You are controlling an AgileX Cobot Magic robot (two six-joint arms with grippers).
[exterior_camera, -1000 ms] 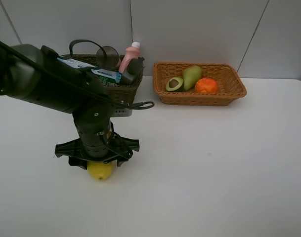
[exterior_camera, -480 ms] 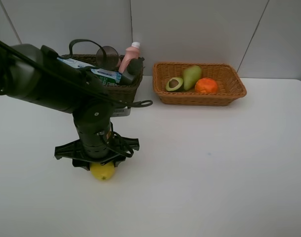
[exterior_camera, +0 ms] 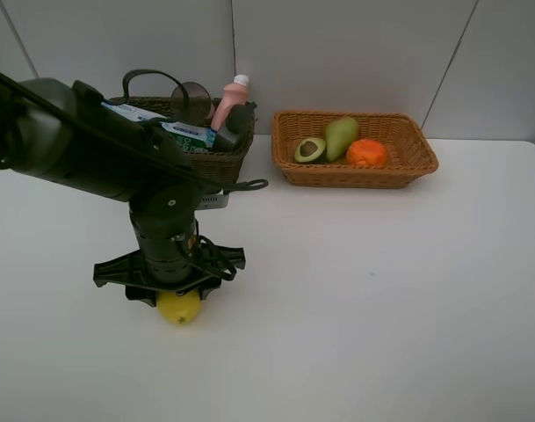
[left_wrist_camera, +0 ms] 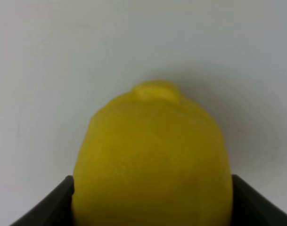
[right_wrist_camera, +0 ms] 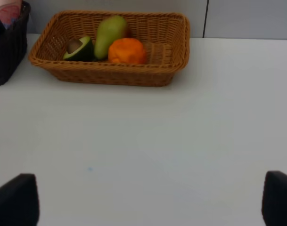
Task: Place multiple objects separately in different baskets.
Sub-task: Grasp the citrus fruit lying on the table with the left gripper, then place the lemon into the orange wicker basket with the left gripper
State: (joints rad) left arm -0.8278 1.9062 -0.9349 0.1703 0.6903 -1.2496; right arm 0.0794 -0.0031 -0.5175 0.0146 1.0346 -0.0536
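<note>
- Right now, low in the left half of the high view, the yellow lemon [exterior_camera: 179,308] sits on the white bench [exterior_camera: 381,308], half tucked under the left claw [exterior_camera: 172,294].
- And the left wrist view puts it beyond doubt: the lemon [left_wrist_camera: 152,160] fills the frame, a dark finger [left_wrist_camera: 49,205] pressed to each flank, so the left claw is closed around the lemon.
- The left arm [exterior_camera: 83,149] sweeps in from the upper left edge and drops straight down onto the fruit.
- The right claw [right_wrist_camera: 143,200] is spread wide with nothing in it; only its two dark fingertips [right_wrist_camera: 13,200] show at the lower corners of the right wrist view, bare bench between them. It does not appear in the high view.
- Further back, right of centre, there is the shallow orange-tan basket [exterior_camera: 408,167], holding the halved avocado [exterior_camera: 309,149], the green-red pear [exterior_camera: 340,136] and the orange [exterior_camera: 366,153], all bunched together.
- To its left, at the upper left, the deeper dark basket [exterior_camera: 223,163] stands partly behind the arm.
- In that dark basket: the blue-green toothpaste box [exterior_camera: 190,136], the pink bottle [exterior_camera: 229,101] leaning with its white cap up, a dark bottle [exterior_camera: 236,121] just beside it, and the translucent cup [exterior_camera: 191,98] poking above the rim.
- The two baskets stand near each other with a gap of bench between them, against the grey wall [exterior_camera: 337,53].
</note>
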